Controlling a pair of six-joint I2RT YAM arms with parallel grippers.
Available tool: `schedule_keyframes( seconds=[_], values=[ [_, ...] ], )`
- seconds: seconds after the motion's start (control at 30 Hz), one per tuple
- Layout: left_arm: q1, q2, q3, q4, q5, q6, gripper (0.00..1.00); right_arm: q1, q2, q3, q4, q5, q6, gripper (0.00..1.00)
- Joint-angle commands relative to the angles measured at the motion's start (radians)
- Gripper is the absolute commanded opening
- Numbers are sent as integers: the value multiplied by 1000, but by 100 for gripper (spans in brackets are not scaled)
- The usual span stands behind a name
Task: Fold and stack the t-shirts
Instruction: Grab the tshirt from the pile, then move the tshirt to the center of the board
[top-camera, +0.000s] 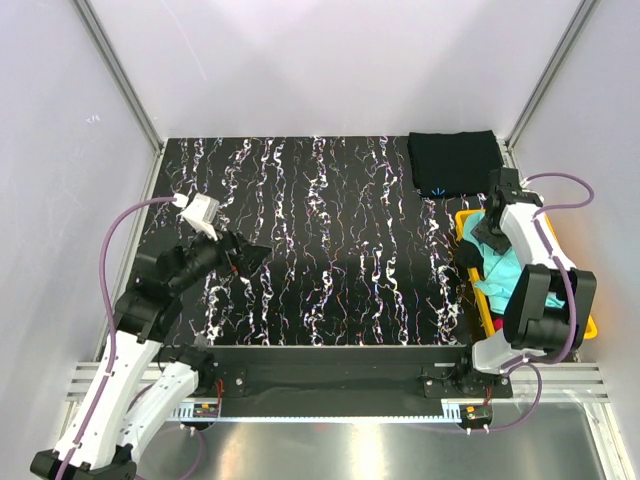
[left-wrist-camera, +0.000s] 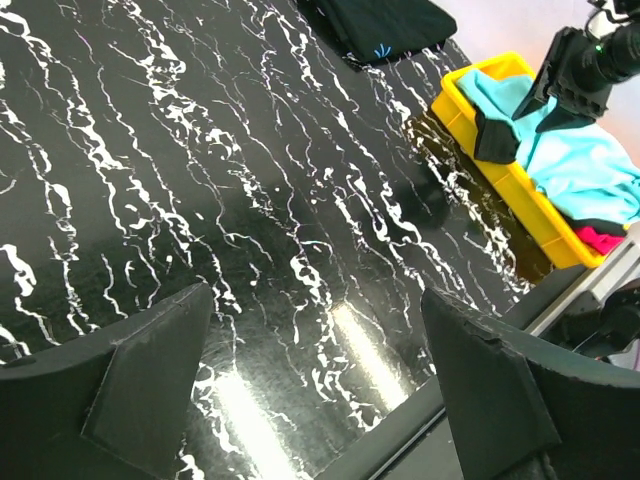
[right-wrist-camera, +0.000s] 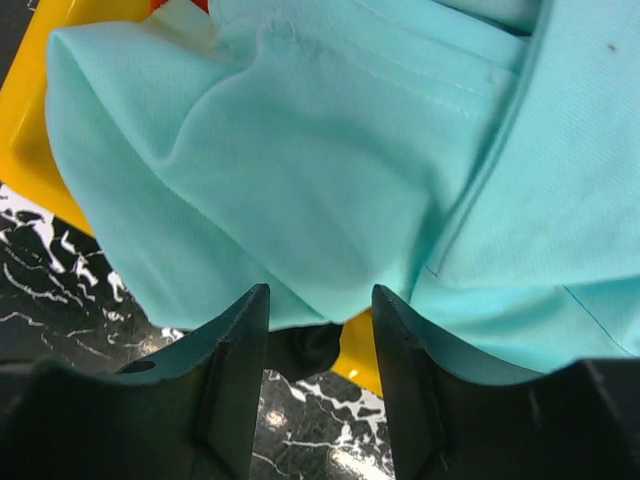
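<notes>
A yellow plastic bin (top-camera: 466, 216) stood at the right edge of a black surface veined with white (top-camera: 330, 230). A crumpled light teal cloth t-shirt (top-camera: 500, 278) filled most of the bin and was heaped above its rim. At the lower right of the left wrist view, a sliver of magenta cloth t-shirt (left-wrist-camera: 602, 238) showed beneath the teal one. At the top edge of the right wrist view, a scrap of bright red cloth (right-wrist-camera: 196, 3) peeked out. A black cloth t-shirt (top-camera: 455, 163), folded into a neat rectangle, lay flat on the surface at the upper right, just above the bin in the overhead view.

The right claw (right-wrist-camera: 320, 300) was down over the bin's left wall, its jaws about half spread. The lower fold of the teal shirt hung into the gap between the fingertips. It was not pinched, and whether the tips touched it could not be told. The left claw (left-wrist-camera: 315, 290) hovered over the left side of the surface, jaws spread wide, holding nothing.
</notes>
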Motion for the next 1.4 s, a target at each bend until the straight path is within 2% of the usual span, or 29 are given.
schedule_keyframes(
  seconds=[0.0, 0.07, 0.23, 0.27, 0.3, 0.37, 0.53, 0.63, 0.67, 0.7, 0.83, 0.87, 0.9, 0.93, 1.0, 1.03, 1.07, 1.13, 1.23, 1.27, 1.3, 1.33, 1.37],
  values=[
    [-5, -12, 48, -15, 18, 58, 91, -7, 38, 41, 74, 33, -37, 52],
    [-5, -15, 50, -15, 12, 62, 91, -10, 63, 43, 83, 53, -39, 52],
    [-5, -21, 56, -27, 7, 71, 91, -24, 69, 52, 91, 99, -27, 31],
    [-6, -23, 56, -27, 9, 71, 91, -27, 68, 54, 89, 105, -27, 26],
    [-6, -24, 57, -29, 9, 71, 91, -30, 66, 55, 88, 107, -28, 11],
    [-11, -24, 64, -30, 7, 71, 92, -34, 51, 63, 84, 124, -34, 0],
    [-31, -24, 82, -29, -5, 65, 91, -36, -32, 130, 33, 185, -108, 0],
    [-45, -19, 96, -24, -16, 39, 93, -36, -87, 282, -40, 194, -166, 0],
    [-48, -19, 99, -19, -22, 12, 98, -36, -102, 376, -63, 178, -169, 0],
    [-54, -15, 100, -18, -26, -5, 99, -36, -134, 429, -70, 159, -169, 0],
    [-62, -3, 117, -18, -22, -99, 99, -33, -169, 699, -86, -83, -142, 0],
    [-63, 2, 119, -18, -17, -146, 99, -27, -165, 798, -86, -220, -125, 0],
    [-63, 5, 125, -21, -10, -169, 99, -1, -150, 843, -87, -288, -90, 0],
    [-63, 14, 126, -24, 6, -192, 99, 36, -136, 889, -89, -398, -80, 0],
    [-63, 19, 139, -35, 24, -238, 99, 131, -101, 1033, -133, -438, -76, 0],
    [-62, 22, 146, -41, 41, -249, 99, 256, -66, 1076, -156, -459, -74, 0],
    [-60, 26, 154, -52, 44, -270, 99, 297, -52, 1124, -191, -476, -62, 0],
    [-60, 28, 180, -107, 36, -290, 99, 393, -58, 1103, -204, -522, -6, 0],
    [-60, -12, 186, -160, -25, -333, 99, 466, -150, 909, -150, -591, 39, 0],
    [-60, -33, 180, -173, -49, -359, 99, 499, -179, 765, -83, -634, 48, 0],
    [-60, -74, 168, -188, -94, -373, 99, 509, -243, 686, -43, -695, 83, 0],
    [-59, -97, 160, -196, -112, -386, 99, 519, -273, 607, -2, -834, 100, 1],
    [-60, -114, 150, -208, -132, -401, 99, 538, -305, 439, 78, -902, 120, 16]
  ],
)
